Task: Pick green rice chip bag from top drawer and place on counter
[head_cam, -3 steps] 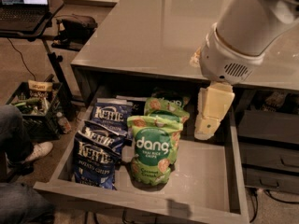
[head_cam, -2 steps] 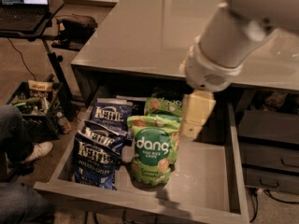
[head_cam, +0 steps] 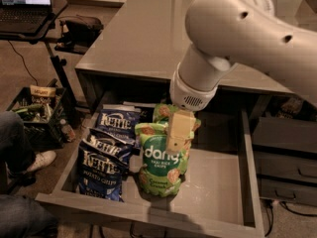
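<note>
The green rice chip bag (head_cam: 157, 168), light green with white "dang" lettering, lies in the middle of the open top drawer (head_cam: 215, 185). A second green bag (head_cam: 162, 112) lies behind it. My gripper (head_cam: 178, 131) hangs from the big white arm directly over the front bag's upper right corner, close to or touching it. The glossy grey counter (head_cam: 141, 38) spans above the drawer.
Three blue Kettle chip bags (head_cam: 101, 166) (head_cam: 117, 124) lie at the drawer's left. Dark smaller drawer fronts (head_cam: 285, 157) stand to the right. A crate of items (head_cam: 34, 108), a laptop stand (head_cam: 27, 4) and a person's leg and shoe (head_cam: 32, 162) are at left.
My arm has swung left and down, carrying the gripper from the drawer's right side to just over the green rice chip bag. The bags have not moved.
</note>
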You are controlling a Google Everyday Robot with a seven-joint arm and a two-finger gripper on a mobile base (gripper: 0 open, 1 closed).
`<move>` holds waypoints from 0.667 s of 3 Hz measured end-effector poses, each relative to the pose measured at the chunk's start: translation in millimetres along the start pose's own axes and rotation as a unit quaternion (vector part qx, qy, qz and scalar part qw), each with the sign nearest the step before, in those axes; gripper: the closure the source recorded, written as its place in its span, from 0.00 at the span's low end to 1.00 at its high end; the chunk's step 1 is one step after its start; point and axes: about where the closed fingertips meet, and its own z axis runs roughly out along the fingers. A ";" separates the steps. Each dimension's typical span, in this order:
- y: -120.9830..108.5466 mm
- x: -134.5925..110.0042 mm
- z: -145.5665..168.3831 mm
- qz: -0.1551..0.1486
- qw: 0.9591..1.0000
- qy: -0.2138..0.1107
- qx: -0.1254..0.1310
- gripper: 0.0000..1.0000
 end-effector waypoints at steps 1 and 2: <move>-0.3 -0.5 29.3 -0.001 1.000 0.007 -0.011 0.00; -0.6 5.3 54.9 0.002 1.000 0.015 -0.028 0.01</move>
